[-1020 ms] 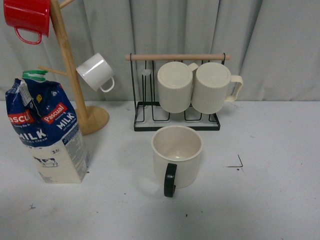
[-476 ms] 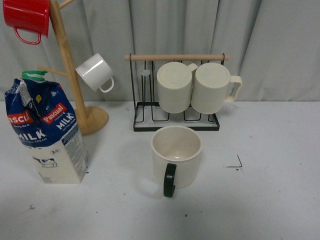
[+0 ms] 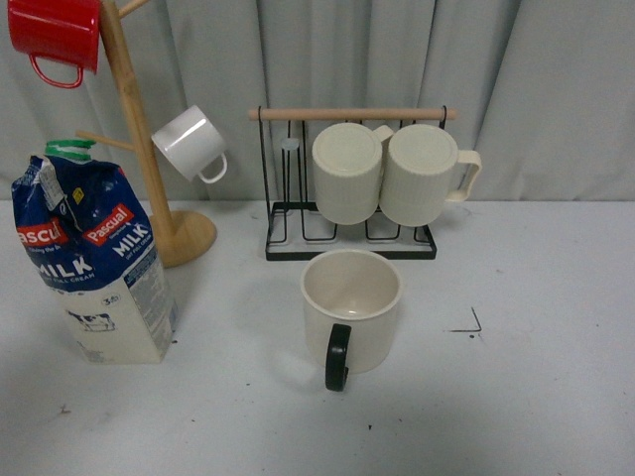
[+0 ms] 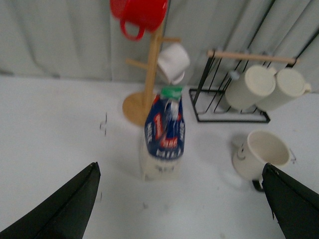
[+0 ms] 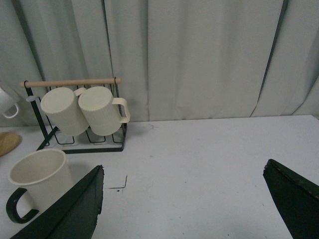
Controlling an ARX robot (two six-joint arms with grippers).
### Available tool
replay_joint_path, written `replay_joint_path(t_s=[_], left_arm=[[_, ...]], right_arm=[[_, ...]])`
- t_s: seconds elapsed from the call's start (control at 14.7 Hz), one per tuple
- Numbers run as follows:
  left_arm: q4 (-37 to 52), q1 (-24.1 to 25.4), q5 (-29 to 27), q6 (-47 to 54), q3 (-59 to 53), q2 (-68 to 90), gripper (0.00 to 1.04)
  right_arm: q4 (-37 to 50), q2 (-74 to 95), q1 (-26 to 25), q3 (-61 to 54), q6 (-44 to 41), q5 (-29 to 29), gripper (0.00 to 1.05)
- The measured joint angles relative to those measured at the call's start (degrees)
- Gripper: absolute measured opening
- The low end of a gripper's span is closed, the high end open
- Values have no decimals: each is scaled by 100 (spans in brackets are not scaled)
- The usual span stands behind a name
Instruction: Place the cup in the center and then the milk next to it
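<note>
The cup [image 3: 351, 308], wide and cream with a black loop handle toward me, stands upright on the white table in front of the wire rack. It also shows in the left wrist view [image 4: 259, 154], smiley face visible, and in the right wrist view [image 5: 37, 179]. The milk [image 3: 91, 260], a tall blue and white Pascual carton with a green cap, stands at the left; it also shows in the left wrist view [image 4: 164, 134]. Neither arm shows in the front view. My left gripper [image 4: 182, 199] is open and empty, above the table before the carton. My right gripper [image 5: 182, 204] is open and empty over bare table right of the cup.
A black wire rack [image 3: 347, 238] with a wooden bar holds two ribbed cream mugs [image 3: 349, 171] behind the cup. A wooden mug tree [image 3: 149, 149] at the back left carries a red mug [image 3: 55, 35] and a small white mug [image 3: 190, 144]. Grey curtain behind.
</note>
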Motion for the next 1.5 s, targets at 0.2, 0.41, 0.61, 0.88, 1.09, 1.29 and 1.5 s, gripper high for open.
replay_joint_path(t_s=[0.2,0.41,0.61,0.88,1.09,1.29,1.5], left_arm=[[1263,-1209,-503,63,815,1878,98],[1797,-1729,-739,354,1189,3115,98],[2177,-1775,-1029,695,1364,4116,98],[2312,-1305,-1294,774,1777,4837,98],[2304,-1333,-1191,723,1784,4940,98],[2415,-1537,-1209,702,1768,5132,98],[2680,-1596,-1512,804,1676,5442,98]], right_arm=[[0,0,0,-2,0,0,98],[0,0,0,0,2,2,98],[0,0,0,0,0,0,98],[0,0,0,0,0,0,98],[0,0,0,0,0,0,98],[0,0,0,-2,0,0,98],[0,0,0,0,0,0,98]])
